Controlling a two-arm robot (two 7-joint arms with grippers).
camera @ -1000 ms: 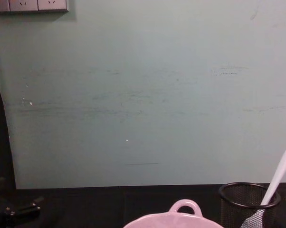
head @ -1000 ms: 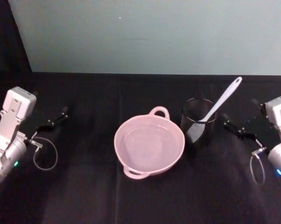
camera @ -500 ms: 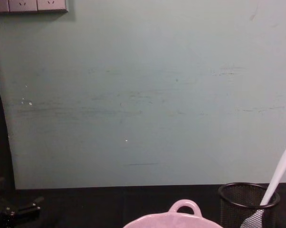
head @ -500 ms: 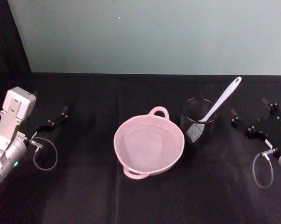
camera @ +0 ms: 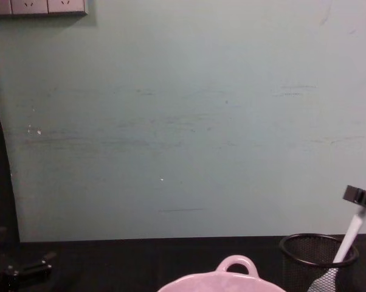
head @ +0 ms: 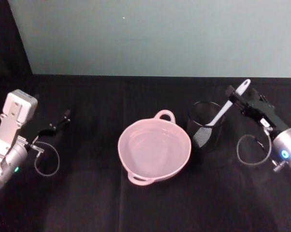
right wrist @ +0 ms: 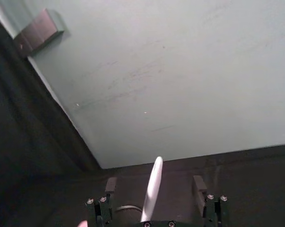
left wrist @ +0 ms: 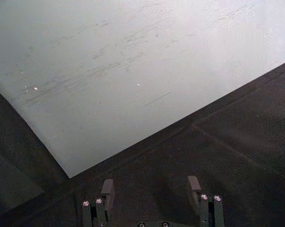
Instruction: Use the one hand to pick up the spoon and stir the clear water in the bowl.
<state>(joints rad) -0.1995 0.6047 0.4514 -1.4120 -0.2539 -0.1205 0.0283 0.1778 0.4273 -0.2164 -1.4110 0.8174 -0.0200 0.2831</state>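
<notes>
The white spoon (head: 223,111) stands tilted in the black wire-mesh cup (head: 205,126), blade down, handle leaning up to the right. My right gripper (head: 240,96) is open at the upper part of the handle. In the right wrist view the spoon handle (right wrist: 152,188) rises between the gripper's (right wrist: 154,185) two spread fingers, touching neither. The pale pink bowl (head: 121,145) sits at the table's middle, left of the cup, with clear water in it. My left gripper (head: 63,119) rests open at the far left, nothing between its fingers (left wrist: 106,188).
The table is covered with a black cloth (head: 87,193). A pale green wall (head: 160,34) closes off the back. In the chest view the cup (camera: 320,255), the spoon (camera: 352,236), the bowl's loop handle (camera: 236,265) and one right fingertip (camera: 358,195) show low down.
My right arm has swung in from the right edge toward the cup, and its open fingers now straddle the spoon's handle. The left arm, bowl and cup have not moved.
</notes>
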